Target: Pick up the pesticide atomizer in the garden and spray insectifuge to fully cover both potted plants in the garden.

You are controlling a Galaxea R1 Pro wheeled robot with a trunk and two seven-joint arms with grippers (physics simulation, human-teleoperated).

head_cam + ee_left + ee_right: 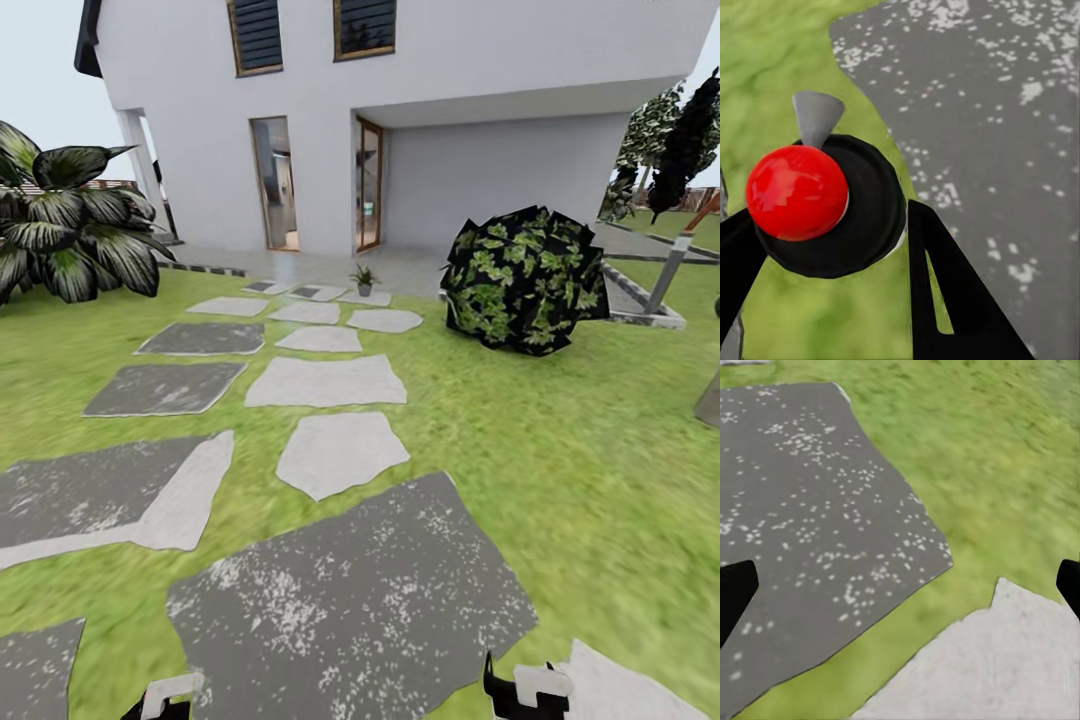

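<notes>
Outside, the garden lawn spreads round grey stepping stones; the left gripper is clamped on something black with a red knob; the right gripper hangs with jaws apart above the paving.

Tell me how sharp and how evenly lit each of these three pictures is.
Head view: flat, even daylight with no cast shadows; the lawn looks smeared. Left wrist view: the red ball carries soft highlights, the grass behind it is blurred. Right wrist view: the dark stepping stone reads sharper than the streaked grass beside it.
</notes>
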